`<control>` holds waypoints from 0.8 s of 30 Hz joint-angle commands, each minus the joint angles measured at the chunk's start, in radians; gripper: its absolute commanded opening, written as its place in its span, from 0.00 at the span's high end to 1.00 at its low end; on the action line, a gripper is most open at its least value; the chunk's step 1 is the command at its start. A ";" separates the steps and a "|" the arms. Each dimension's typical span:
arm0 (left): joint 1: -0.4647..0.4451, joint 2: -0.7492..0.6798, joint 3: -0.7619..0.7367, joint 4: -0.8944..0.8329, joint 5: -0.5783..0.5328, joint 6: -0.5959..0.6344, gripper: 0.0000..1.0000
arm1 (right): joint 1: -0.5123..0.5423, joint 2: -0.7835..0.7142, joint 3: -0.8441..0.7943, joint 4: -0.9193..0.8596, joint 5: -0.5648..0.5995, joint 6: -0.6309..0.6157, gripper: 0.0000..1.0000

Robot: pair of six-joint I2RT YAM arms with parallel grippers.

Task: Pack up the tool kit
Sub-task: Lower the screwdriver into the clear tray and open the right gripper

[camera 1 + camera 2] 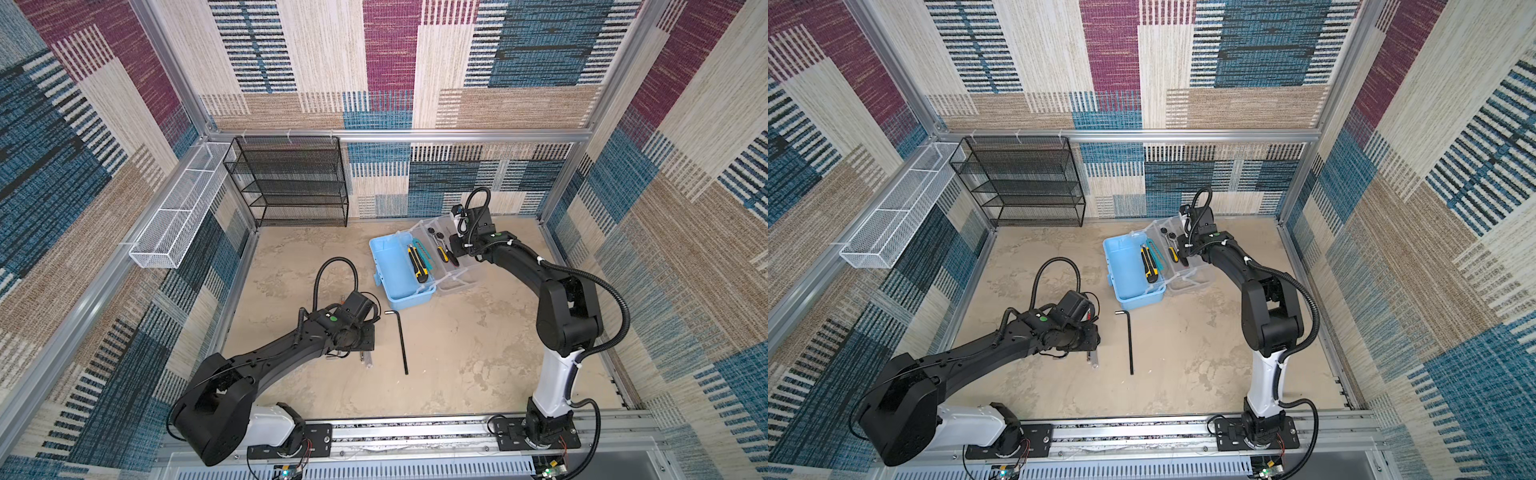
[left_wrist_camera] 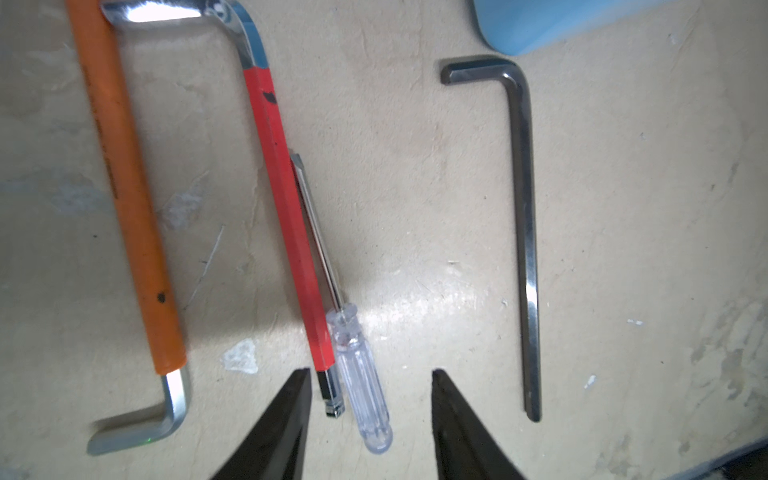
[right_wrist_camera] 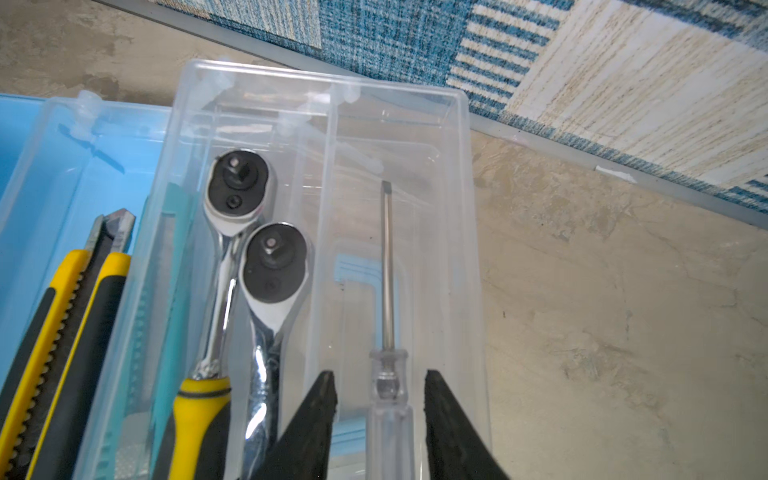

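Observation:
The tool kit (image 1: 390,266) is a light-blue case that lies open at the back of the table in both top views (image 1: 1125,270). Its clear tray (image 3: 461,166) holds two ratchets (image 3: 274,262) and a clear-handled screwdriver (image 3: 387,266). My right gripper (image 3: 379,373) is open, with a gap on each side of that screwdriver's handle. Utility knives (image 3: 62,332) lie in the blue part. My left gripper (image 2: 370,370) is open low over the table, its jaws either side of a second clear screwdriver (image 2: 361,386) and the end of a red hex key (image 2: 286,208). An orange hex key (image 2: 124,199) and a dark hex key (image 2: 525,232) lie beside them.
A black wire rack (image 1: 286,183) stands against the back wall. A long white wire basket (image 1: 178,208) hangs on the left wall. Aluminium frame rails border the table, and the arms' base rail (image 1: 415,432) runs along its front edge.

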 commanded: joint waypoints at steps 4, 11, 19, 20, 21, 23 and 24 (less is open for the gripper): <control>-0.002 0.009 0.009 -0.007 0.017 -0.021 0.50 | 0.003 -0.037 0.005 0.002 -0.016 0.035 0.55; -0.005 0.021 0.017 -0.007 0.021 -0.024 0.59 | 0.003 -0.081 -0.002 0.000 -0.030 0.068 0.46; -0.024 0.062 0.028 -0.027 0.037 -0.043 0.69 | 0.003 -0.123 -0.036 0.004 -0.029 0.079 0.45; -0.028 0.069 0.031 -0.037 0.031 -0.049 0.69 | 0.003 -0.127 -0.040 0.005 -0.026 0.080 0.45; -0.032 0.074 0.036 -0.048 0.027 -0.054 0.69 | 0.002 -0.131 -0.044 0.006 -0.023 0.079 0.45; -0.041 0.081 0.044 -0.070 0.015 -0.065 0.68 | 0.003 -0.138 -0.050 0.007 -0.023 0.079 0.45; -0.046 0.084 0.048 -0.081 0.007 -0.075 0.66 | 0.003 -0.141 -0.055 0.009 -0.023 0.079 0.45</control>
